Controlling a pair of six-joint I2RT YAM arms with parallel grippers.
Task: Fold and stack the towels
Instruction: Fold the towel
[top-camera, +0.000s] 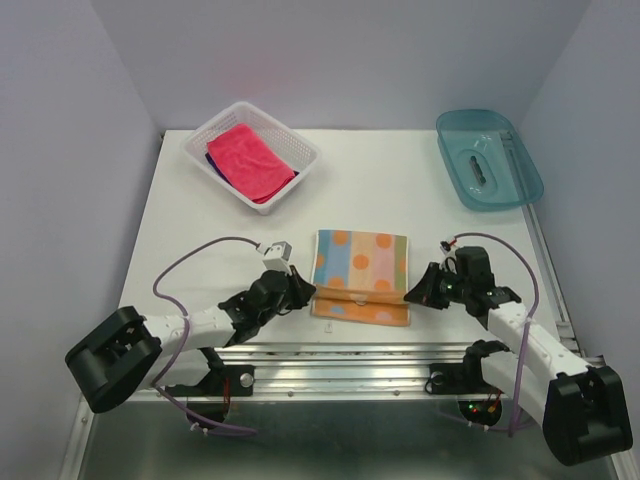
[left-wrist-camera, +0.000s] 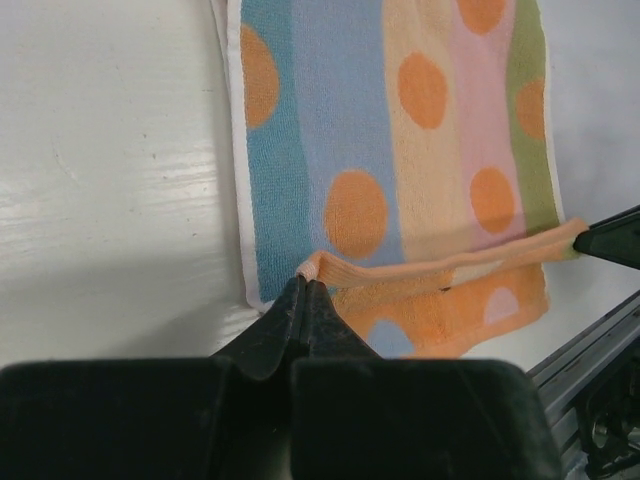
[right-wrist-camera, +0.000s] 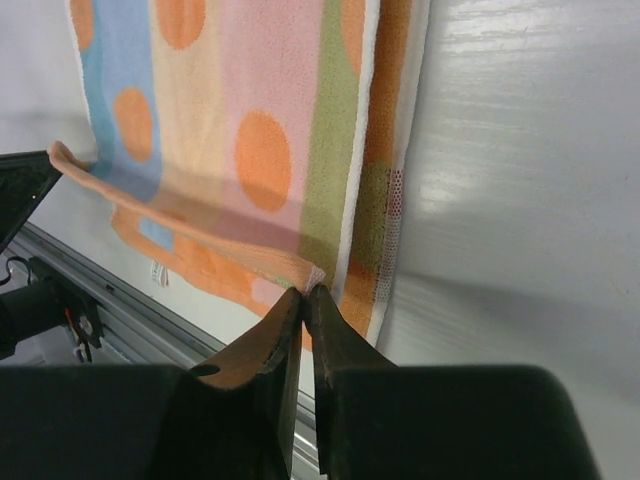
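Near the front edge of the white table (top-camera: 400, 190), at about 6 o'clock from its centre, lies the spotted towel (top-camera: 362, 275). It has pastel stripes with orange dots and lies flat, except for its near hem. That hem is lifted off the cloth and stretched in a raised line between the two grippers.

At the towel's 9 o'clock side, the left gripper (top-camera: 303, 290) has its jaws pressed fully together, pinching the left end of the lifted hem.

At the towel's 3 o'clock side, the right gripper (top-camera: 412, 293) has its jaws almost together, with only a thin slit showing between them. The right end of the hem is caught at their tips.

Towards 11 o'clock on the table stands a white slatted basket (top-camera: 205, 135), well apart from the grippers. A pink towel (top-camera: 250, 160) lies folded inside it. A sliver of the purple towel (top-camera: 212, 160) peeks out beneath the pink towel's left edge.

Towards 1 o'clock, at the far right corner, sits a shallow teal tray (top-camera: 520, 165).
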